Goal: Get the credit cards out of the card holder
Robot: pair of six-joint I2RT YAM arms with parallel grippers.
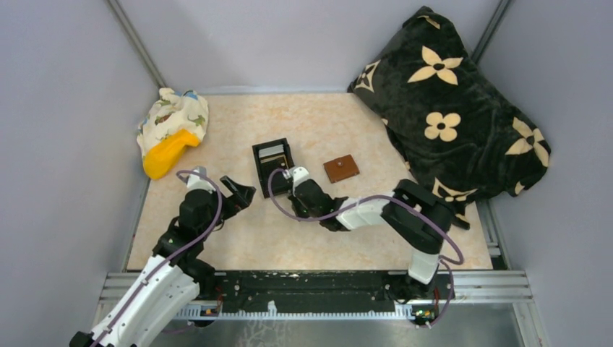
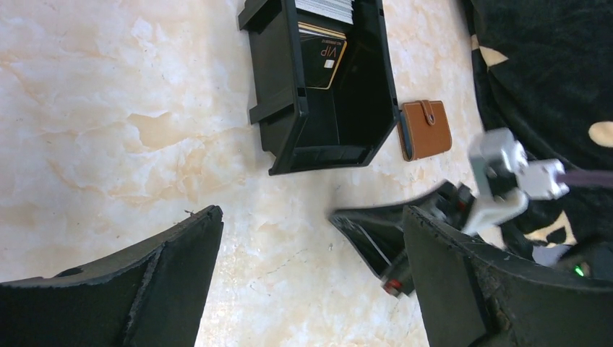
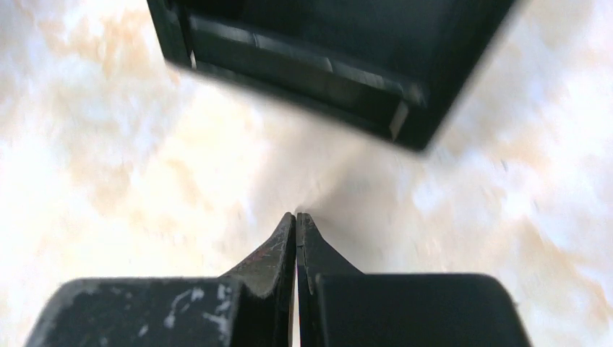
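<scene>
1. Top external view: the card holder (image 1: 341, 168) lies shut and flat on the table (image 1: 325, 119), right of the black bin (image 1: 272, 160) and clear of it.
   - The right gripper (image 1: 290, 186) has its fingers pressed together on nothing, at the bin's near right corner. The holder lies just to its right and slightly farther from the bases.
   - The left gripper (image 1: 239, 193) is spread wide and empty, on the far side of the bin from the holder, so the right arm is plainly the nearer one.
   - The holder is a clear rectangle, with its long axis running roughly side to side. It sits a little skewed to the table edges.

2. Left wrist view: the left gripper (image 2: 311, 217) has its jaws wide apart over bare table.
   - The card holder (image 2: 425, 129) rests just beside the black bin (image 2: 278, 87) at its near corner, with the tab strap lying over its upper face.
   - The right gripper (image 2: 352, 225) points toward the bin's near end, not at the holder.
   - A black VIP card (image 2: 322, 61) lies inside the bin.

3. Right wrist view: the right gripper (image 3: 296, 233) is closed tip to tip, aimed at the wall of the black bin (image 3: 325, 65) just ahead.
   - The card holder is out of frame here, so I judge the wrist must swing to its own right to face it.
</scene>
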